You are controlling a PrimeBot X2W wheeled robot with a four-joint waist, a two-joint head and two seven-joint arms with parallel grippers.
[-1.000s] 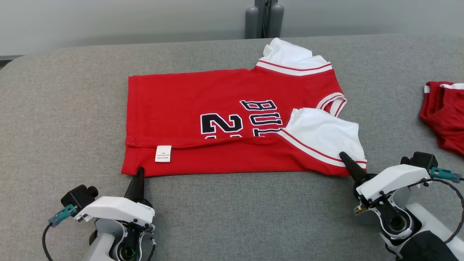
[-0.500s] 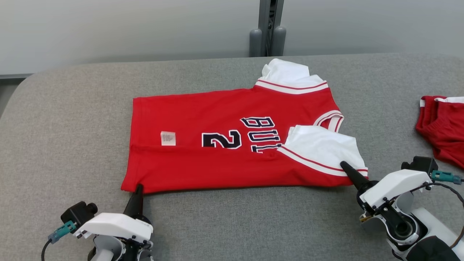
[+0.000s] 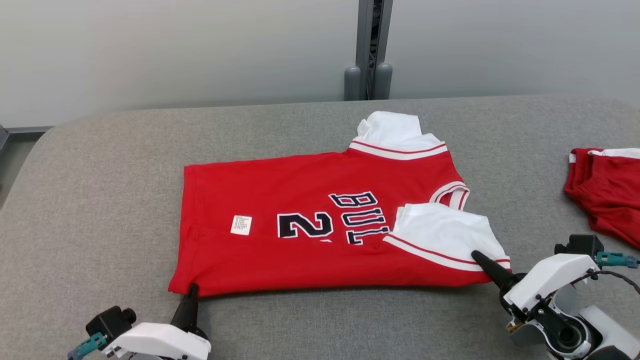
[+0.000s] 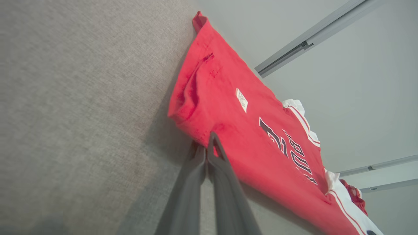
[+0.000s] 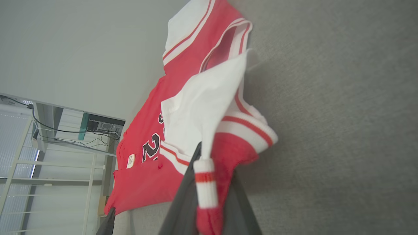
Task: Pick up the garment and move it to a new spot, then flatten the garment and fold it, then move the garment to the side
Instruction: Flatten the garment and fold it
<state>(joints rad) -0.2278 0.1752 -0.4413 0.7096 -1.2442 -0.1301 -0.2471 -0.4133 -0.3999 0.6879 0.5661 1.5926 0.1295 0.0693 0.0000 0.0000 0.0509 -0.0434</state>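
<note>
The garment [image 3: 310,245] is a red jersey with white sleeves and dark lettering. It lies flat on the grey table [image 3: 100,175] with its near part folded over. My left gripper [image 3: 191,289] is shut on its near left hem corner. The left wrist view shows the garment [image 4: 254,130] with that gripper [image 4: 209,143] clamped on the hem. My right gripper [image 3: 477,256] is shut on the near right sleeve. In the right wrist view a striped strip of the garment [image 5: 183,81] sticks out between that gripper's [image 5: 204,163] fingers.
A second red piece of clothing [image 3: 607,190] lies at the table's right edge. A grey post [image 3: 369,75] stands behind the table's far edge, in front of a pale wall. Bare grey cloth surrounds the jersey on the left and far side.
The head camera has tilted, so the whole picture sits lower. Both grippers keep their hold. The folded strip along the near edge is wider, and the white label now lies farther from that edge.
</note>
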